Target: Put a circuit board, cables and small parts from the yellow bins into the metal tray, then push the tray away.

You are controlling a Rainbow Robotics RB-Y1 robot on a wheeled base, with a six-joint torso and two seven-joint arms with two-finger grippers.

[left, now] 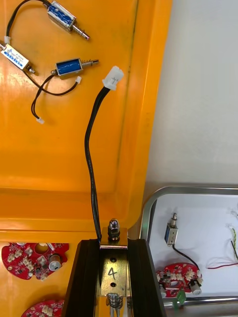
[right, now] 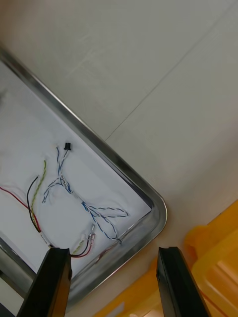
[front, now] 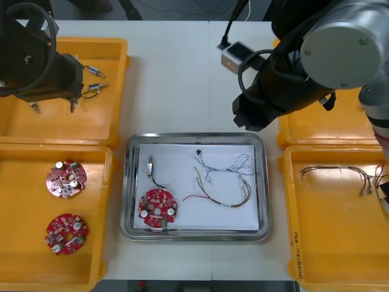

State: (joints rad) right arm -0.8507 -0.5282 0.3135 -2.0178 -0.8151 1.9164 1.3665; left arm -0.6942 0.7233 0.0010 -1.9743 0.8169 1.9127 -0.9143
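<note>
My left gripper [left: 113,243] is shut on a small metal part [left: 113,270] marked 4, with a black cable [left: 91,148] trailing from it to a white plug. It hangs over the far left yellow bin [front: 112,125], under the left arm [front: 51,82]. The metal tray [front: 127,182], white inside, holds a red circuit board [front: 157,208], a small metal part [front: 149,165], a blue and white cable [front: 222,163] and a red and yellow cable [front: 219,196]. My right gripper [right: 115,282] stands open above the tray's far right corner [right: 157,213], holding nothing.
More small metal parts [left: 67,67] lie in the far left bin. The near left bin [front: 18,267] holds two circuit boards [front: 65,179]. A cable [front: 337,173] lies in the near right bin [front: 292,243]. Bare table [front: 176,79] stretches beyond the tray.
</note>
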